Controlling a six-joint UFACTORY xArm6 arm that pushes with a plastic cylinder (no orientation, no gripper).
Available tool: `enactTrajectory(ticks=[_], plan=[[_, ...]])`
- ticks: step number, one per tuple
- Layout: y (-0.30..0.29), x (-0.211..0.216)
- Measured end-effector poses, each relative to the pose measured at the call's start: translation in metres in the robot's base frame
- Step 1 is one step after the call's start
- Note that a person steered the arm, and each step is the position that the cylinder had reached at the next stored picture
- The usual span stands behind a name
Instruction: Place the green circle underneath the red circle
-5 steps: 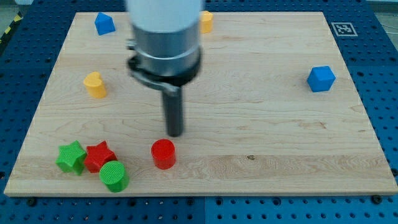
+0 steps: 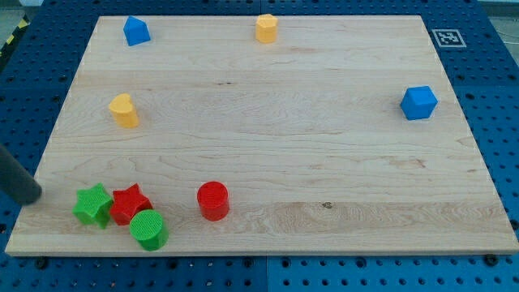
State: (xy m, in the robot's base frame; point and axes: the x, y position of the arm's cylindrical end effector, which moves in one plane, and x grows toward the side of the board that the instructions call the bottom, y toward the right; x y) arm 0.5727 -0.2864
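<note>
The dark rod's tip [image 2: 32, 197], bare and holding nothing, sits at the view's left edge of the wooden surface [image 2: 324, 146], with the ribbed green circle block [image 2: 149, 229] lying lower right of it, left of the red circle block [image 2: 213, 200].

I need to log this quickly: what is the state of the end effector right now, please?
No gripper, only a rod: my tip holds nothing, at the view's left edge, left of the green star, not touching any block.
</note>
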Motion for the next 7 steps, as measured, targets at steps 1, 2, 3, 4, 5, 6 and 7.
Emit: enactTrajectory(ticks=[1,2,3,4,5,6,7], plan=[[0.001,0.018],[0.001,0.024],[0.008,0.045],[0.021,0.045],[0.052,0.046],[0.068,0.046],[0.070,0.046]])
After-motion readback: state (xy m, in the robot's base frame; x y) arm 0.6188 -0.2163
